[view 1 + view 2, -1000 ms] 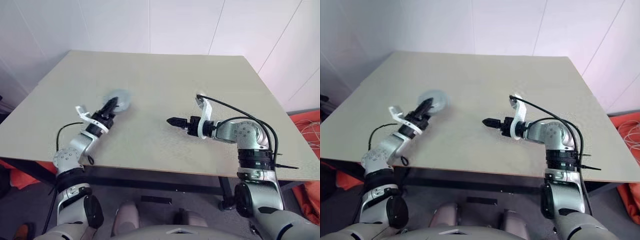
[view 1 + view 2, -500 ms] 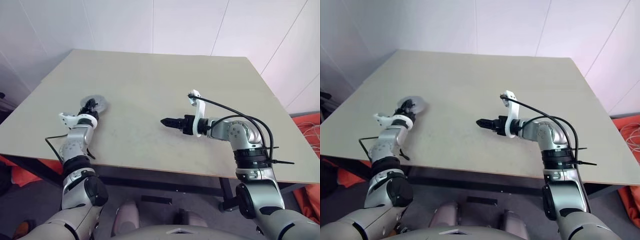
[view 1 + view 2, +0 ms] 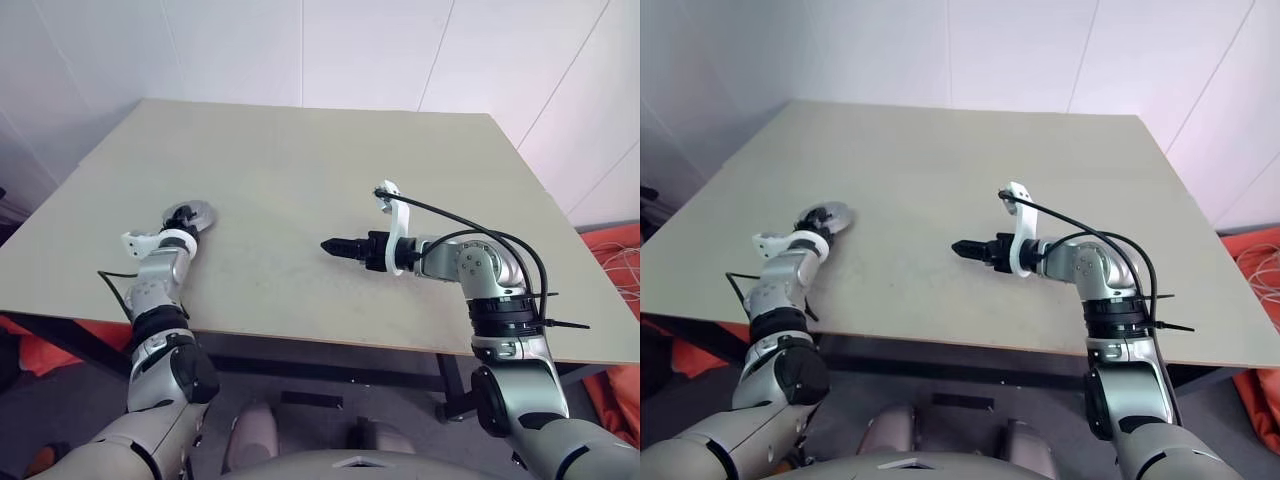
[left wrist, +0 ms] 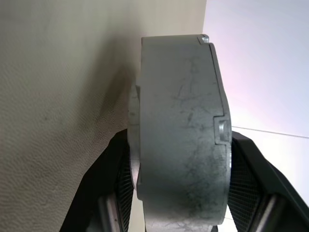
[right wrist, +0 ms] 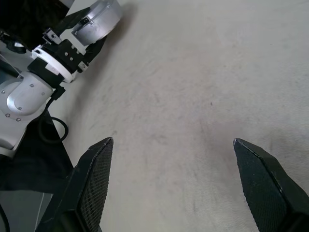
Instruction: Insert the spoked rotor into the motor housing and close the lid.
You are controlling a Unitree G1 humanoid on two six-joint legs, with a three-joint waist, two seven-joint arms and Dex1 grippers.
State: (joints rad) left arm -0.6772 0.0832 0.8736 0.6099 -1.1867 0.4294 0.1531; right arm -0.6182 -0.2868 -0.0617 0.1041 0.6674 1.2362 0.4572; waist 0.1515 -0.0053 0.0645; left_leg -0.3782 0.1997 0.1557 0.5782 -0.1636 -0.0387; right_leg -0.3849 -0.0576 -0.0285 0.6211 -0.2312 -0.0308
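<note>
— Where is the motor housing?
— At the bench's left front part, clamped between the left gripper's jaws.
— And the right gripper?
— Jaws wide apart, empty, above bare beige bench. White walls behind.

Table bare across centre and upper frame; open passage there. Obstacles: grey metal disc in left gripper at mid-left; right gripper, jaws wide, mid-frame.
</note>
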